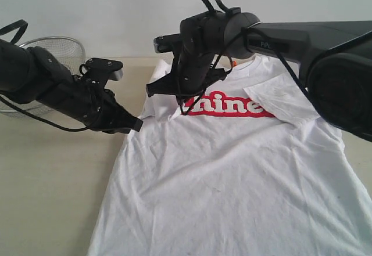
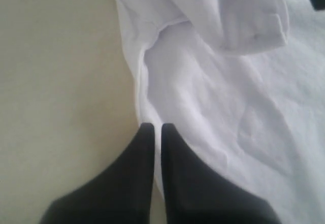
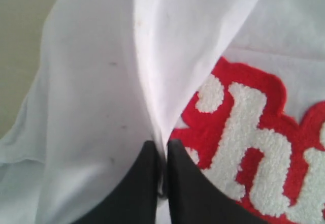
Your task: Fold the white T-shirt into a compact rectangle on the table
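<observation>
Beside red-edged "hine" lettering (image 1: 232,106), right gripper (image 3: 161,145) pinches the white T-shirt (image 1: 232,180); left gripper (image 2: 153,127) closed

one t-shirt (image 1: 232,169), one basket (image 1: 58,46), one table (image 1: 52,198), two tools (image 1: 138,125) (image 1: 181,101).

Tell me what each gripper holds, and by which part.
Right gripper pinches a raised fold of the T-shirt beside the red lettering. Left gripper is shut at the shirt's side edge below the sleeve, seemingly pinching it.
</observation>
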Controlling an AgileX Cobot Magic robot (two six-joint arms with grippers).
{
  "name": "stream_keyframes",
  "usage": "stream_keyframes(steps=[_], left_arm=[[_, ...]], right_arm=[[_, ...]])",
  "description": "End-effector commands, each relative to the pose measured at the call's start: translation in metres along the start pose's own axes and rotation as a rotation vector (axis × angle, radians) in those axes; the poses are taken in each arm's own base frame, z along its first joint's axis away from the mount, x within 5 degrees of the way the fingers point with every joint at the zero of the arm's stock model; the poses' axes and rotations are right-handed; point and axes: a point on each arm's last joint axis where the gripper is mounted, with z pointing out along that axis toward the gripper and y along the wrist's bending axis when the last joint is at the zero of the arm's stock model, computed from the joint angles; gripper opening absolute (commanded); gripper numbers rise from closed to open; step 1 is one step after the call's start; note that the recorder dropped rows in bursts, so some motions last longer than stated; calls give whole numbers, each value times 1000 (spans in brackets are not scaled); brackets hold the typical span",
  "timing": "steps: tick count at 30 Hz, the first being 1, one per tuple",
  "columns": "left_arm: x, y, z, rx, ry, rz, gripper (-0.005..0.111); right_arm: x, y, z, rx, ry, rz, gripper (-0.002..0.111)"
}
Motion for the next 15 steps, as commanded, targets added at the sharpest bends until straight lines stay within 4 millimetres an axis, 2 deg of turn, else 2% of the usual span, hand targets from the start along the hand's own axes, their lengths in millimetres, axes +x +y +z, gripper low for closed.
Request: stream_keyframes(steps=[1, 15], left_arm=[[1, -1, 0, -5, -1, -2, 5], [0, 0, 0, -9, -4, 2, 5]], right_arm=[[1, -4, -6, 38, 8, 92, 0], [14, -14, -8, 163, 144, 147, 0]])
